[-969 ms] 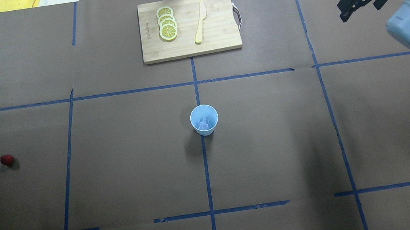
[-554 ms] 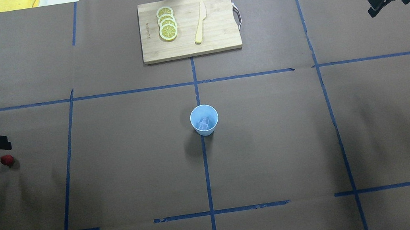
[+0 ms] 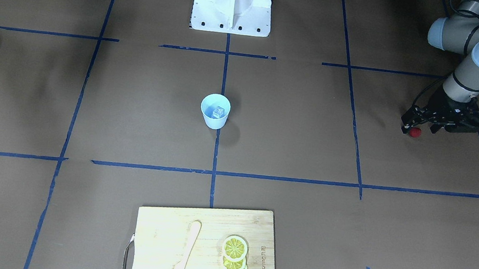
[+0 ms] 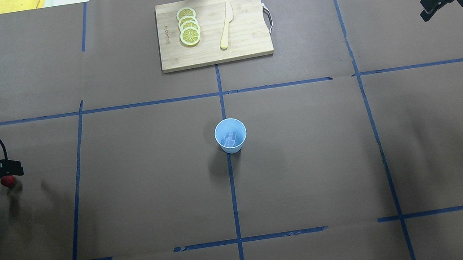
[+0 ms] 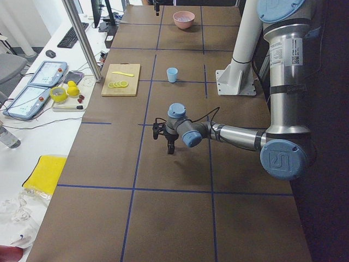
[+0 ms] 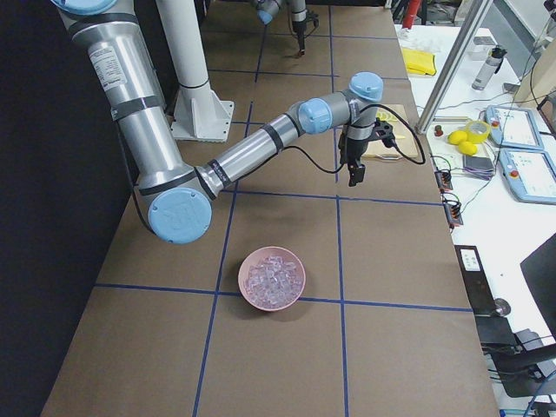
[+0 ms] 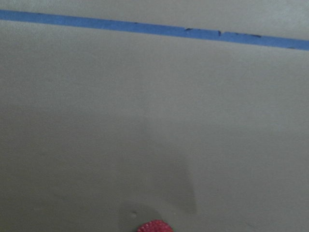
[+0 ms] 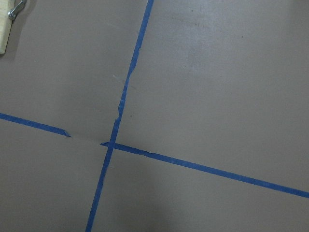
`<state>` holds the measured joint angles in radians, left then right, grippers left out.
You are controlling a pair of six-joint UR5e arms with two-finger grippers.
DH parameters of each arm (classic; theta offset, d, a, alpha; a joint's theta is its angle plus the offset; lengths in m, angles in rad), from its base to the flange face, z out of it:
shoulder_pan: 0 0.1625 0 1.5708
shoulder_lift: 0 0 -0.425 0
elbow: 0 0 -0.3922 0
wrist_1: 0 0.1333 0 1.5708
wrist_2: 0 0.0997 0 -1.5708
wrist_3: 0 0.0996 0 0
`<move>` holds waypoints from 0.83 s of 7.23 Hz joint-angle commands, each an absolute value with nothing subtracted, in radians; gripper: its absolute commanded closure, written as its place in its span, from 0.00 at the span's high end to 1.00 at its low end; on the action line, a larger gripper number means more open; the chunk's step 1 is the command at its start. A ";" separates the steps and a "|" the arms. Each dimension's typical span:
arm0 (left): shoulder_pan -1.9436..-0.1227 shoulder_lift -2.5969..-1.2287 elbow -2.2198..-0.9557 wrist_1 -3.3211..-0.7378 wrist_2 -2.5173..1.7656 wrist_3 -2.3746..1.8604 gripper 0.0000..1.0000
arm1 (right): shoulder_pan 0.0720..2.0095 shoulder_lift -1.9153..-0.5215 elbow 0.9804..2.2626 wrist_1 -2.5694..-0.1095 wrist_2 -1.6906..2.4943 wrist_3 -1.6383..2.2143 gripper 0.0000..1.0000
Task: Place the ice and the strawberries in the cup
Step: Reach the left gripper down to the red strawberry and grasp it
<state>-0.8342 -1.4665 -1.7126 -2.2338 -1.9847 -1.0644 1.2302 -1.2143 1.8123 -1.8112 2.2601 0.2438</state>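
Observation:
The pale blue cup stands at the table's centre, and clear ice lies in its bottom. A small red strawberry lies far out on the table's left side. My left gripper hangs open just over the strawberry, its fingers not yet around it. The left wrist view shows only the berry's top at its bottom edge. My right gripper is raised at the far right, open and holding nothing.
A pink bowl of ice cubes sits at the table's right edge. At the back centre a wooden cutting board carries lime slices and a pale knife. Blue tape lines cross the brown table cover.
My left gripper has come in from the left edge and now hangs over the strawberry. The right arm has pulled back toward the right edge. The cup has not moved.

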 commanded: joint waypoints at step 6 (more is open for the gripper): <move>-0.833 -1.477 -1.690 -2.232 -1.991 -1.071 0.88 | 1.230 -1.216 1.809 -1.802 2.260 0.245 1.00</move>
